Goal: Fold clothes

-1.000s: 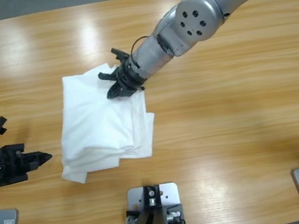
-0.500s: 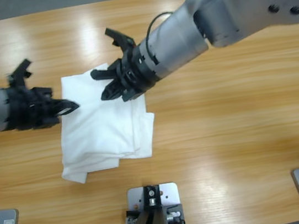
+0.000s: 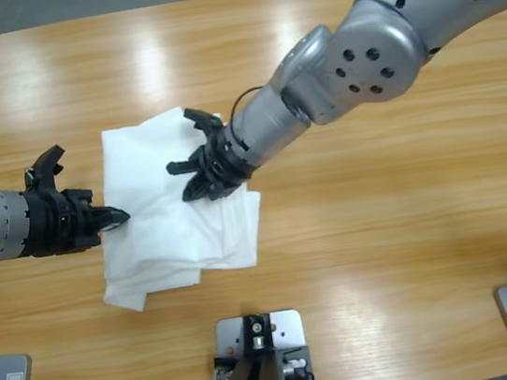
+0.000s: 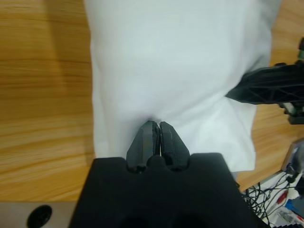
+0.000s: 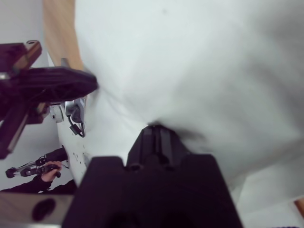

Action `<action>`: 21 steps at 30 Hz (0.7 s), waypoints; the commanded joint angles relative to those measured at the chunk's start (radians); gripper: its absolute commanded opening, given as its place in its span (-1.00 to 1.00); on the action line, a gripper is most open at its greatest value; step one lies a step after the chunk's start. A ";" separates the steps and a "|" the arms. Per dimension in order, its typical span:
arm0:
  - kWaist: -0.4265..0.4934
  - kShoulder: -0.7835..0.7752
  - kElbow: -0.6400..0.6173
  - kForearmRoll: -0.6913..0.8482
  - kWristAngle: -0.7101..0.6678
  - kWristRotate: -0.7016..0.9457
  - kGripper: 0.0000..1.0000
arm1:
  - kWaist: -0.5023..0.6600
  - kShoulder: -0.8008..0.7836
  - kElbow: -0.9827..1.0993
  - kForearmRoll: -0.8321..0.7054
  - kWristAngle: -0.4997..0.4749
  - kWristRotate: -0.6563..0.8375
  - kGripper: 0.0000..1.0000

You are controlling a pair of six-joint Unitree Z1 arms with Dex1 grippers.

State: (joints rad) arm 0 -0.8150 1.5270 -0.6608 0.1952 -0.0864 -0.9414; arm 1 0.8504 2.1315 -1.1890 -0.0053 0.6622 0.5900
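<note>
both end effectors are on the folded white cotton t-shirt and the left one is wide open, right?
Not quite. The left end effector is shut, resting near the edge of the folded white cotton T-shirt, as the left wrist view shows. The right end effector is on it too.

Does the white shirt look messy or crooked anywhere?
A bit. The folded white T-shirt isn't a neat rectangle: its layers don't line up, so lower edges stick out in steps on the side under the right gripper and at the corner nearest the camera. The left gripper is shut and rests on top near its opposite edge. No tear or stain shows.
</note>
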 commanded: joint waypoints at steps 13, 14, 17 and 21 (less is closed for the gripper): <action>-0.089 -0.055 0.179 -0.026 0.011 -0.051 -1.00 | -0.130 -0.022 -0.011 0.066 -0.139 -0.070 -1.00; -0.093 -0.077 0.187 -0.026 0.011 -0.053 -1.00 | -0.148 -0.032 -0.012 0.068 -0.144 -0.074 -1.00; -0.096 -0.154 0.191 -0.025 0.012 -0.052 -1.00 | -0.165 -0.134 -0.015 0.104 -0.131 -0.084 -1.00; -0.092 -0.206 0.110 -0.027 0.024 -0.048 -1.00 | -0.043 -0.319 -0.018 0.235 -0.088 -0.084 -1.00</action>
State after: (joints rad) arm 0 -0.9020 1.4061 -0.5079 0.1701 -0.0855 -0.9798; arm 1 0.6991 2.0509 -1.2098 0.0873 0.5325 0.5224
